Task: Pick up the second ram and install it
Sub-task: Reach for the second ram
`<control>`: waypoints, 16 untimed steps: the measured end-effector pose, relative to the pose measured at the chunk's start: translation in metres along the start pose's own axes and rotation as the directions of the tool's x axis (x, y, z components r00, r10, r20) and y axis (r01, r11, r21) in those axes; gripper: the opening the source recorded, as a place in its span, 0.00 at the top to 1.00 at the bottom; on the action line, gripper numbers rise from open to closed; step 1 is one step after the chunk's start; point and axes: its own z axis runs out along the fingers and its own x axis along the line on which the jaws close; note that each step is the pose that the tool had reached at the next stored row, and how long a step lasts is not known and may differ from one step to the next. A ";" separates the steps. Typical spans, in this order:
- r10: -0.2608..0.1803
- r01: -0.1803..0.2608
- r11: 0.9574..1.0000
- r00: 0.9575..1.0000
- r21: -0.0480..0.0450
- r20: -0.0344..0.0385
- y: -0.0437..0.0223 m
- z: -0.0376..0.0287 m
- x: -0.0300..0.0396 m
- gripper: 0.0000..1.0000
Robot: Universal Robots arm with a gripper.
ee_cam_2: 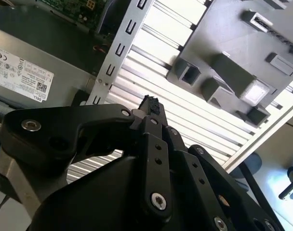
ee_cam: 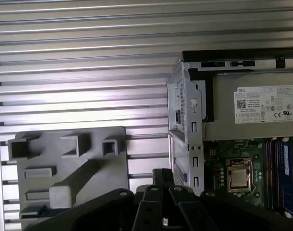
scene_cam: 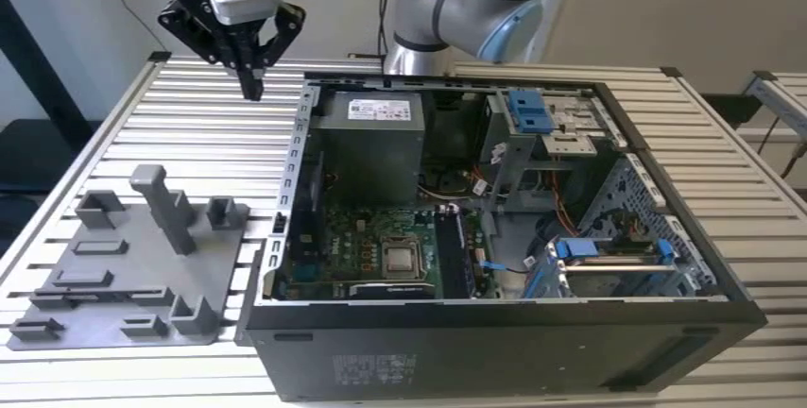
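The end effector (scene_cam: 252, 85) hangs high over the surface (scene_cam: 164, 129), at the far end on the exterior view's left and outside the computer case (scene_cam: 505, 351). Its fingers are pinched to a point, with nothing between them that I can see. What I take for the second ram (scene_cam: 448, 252) is a dark narrow strip standing just right of the processor (scene_cam: 401, 259). It lies well apart from the end effector, nearer and to the right, with its long axis running near to far.

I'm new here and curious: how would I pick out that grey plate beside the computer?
Find the open computer case on the slatted table. On the exterior view's left of it, flat on the slats, lies the plate. It is the one plain grey plastic piece, with upright posts, one much taller than the rest.
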 end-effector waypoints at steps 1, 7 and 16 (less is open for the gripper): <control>0.000 0.000 1.000 1.000 0.000 0.000 -0.0001 0.0000 0.0018 0.89; 0.000 0.000 1.000 1.000 0.000 -0.001 -0.0009 -0.0003 0.0131 0.89; 0.000 0.000 1.000 1.000 0.000 -0.005 -0.0019 -0.0006 0.0274 0.89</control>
